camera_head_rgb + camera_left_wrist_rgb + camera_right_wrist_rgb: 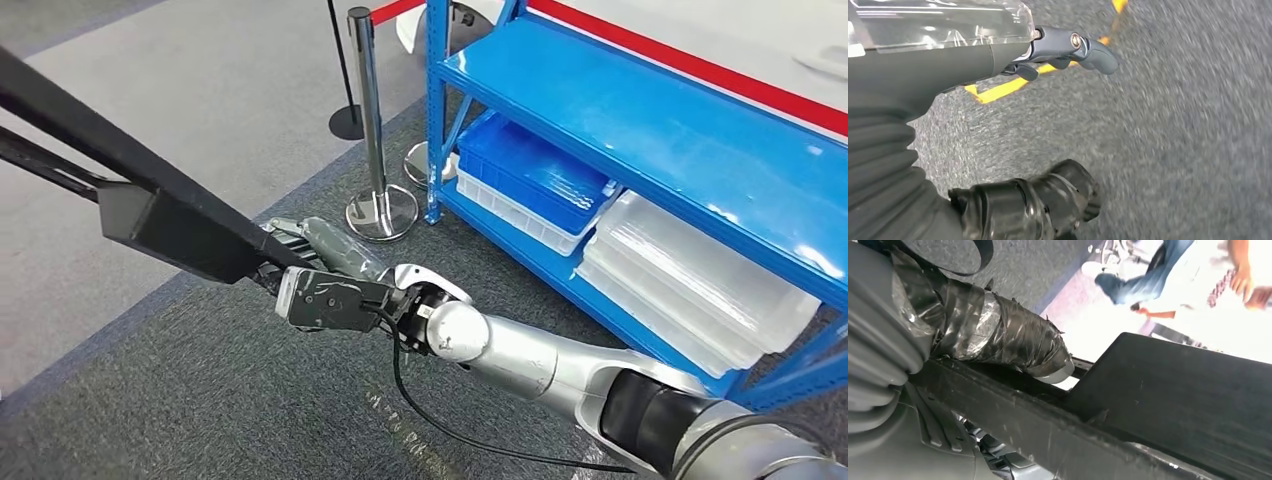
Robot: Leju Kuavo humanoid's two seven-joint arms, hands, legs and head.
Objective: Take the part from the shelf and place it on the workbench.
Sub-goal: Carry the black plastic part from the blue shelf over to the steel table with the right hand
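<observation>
The part (165,215) is a long black bar with a black block on it, slanting from the upper left of the head view down to the middle. My right hand (325,280) grips its lower end, held out over the grey carpet to the left of the blue shelf (640,110). In the right wrist view, the tape-wrapped thumb (998,335) lies across the black bar (1058,430). My left hand (933,70) hangs over the carpet with its fingers (1083,47) and dark thumb (1048,200) apart, holding nothing.
The shelf's lower level holds stacked blue crates (530,175) and clear plastic trays (690,290). A chrome stanchion (375,150) with a red belt stands by the shelf's left post. A person (1168,280) stands beyond the part. Yellow floor tape (998,90) crosses the carpet.
</observation>
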